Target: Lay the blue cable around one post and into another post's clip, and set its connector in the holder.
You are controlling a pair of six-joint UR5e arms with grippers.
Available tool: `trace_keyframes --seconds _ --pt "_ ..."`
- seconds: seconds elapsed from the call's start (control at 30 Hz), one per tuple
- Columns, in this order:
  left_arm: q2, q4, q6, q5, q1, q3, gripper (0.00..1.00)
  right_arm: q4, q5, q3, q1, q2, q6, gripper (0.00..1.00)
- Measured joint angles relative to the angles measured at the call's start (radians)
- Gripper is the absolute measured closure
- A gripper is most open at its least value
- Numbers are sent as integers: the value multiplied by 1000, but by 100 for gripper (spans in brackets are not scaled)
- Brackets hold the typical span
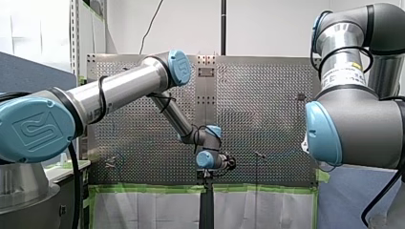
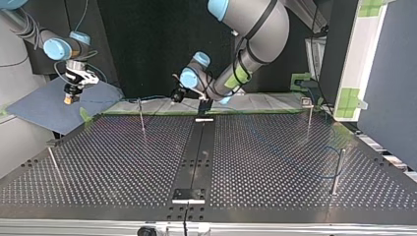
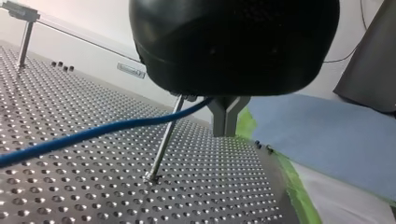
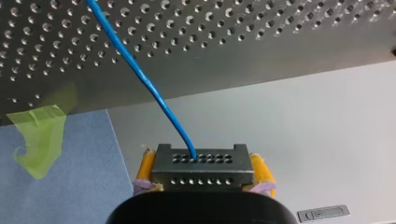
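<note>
In the right wrist view a grey connector block [image 4: 201, 171] with rows of holes sits between my right gripper's [image 4: 201, 179] yellow pads [image 4: 145, 169], held off the table past its edge. The blue cable [image 4: 140, 70] leaves the block and runs over the perforated plate. My left gripper [image 3: 225, 129] is shut on the same cable [image 3: 93, 134], low over the plate beside a thin leaning post [image 3: 164, 140]. In the top view my left gripper [image 2: 177, 96] hangs at the far edge near the middle and my right gripper [image 2: 70, 98] at the far left.
Thin posts stand on the plate [image 2: 141, 117], [image 2: 54, 164], [image 2: 309, 118], [image 2: 337, 172]; a cable loop [image 2: 327, 164] lies by the last one. A black centre strip [image 2: 199, 147] carries a small plate [image 2: 189, 195]. Green tape [image 4: 39, 135] and a blue mat [image 3: 327, 135] border the table.
</note>
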Motion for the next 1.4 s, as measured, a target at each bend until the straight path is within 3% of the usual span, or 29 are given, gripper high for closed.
trace_keyframes --seconds 0.6,0.9,1.23,1.4 --pt "-1 18 10 9 30 18 98 -14 -8 -21 -11 7 1 100" --pt "-1 17 10 9 37 19 98 27 -10 -63 -10 55 -14 100" --pt "-1 19 11 9 43 30 98 24 -12 -99 -12 68 -11 100" --pt "-1 17 14 12 48 36 98 38 -16 -131 -11 98 -15 100"
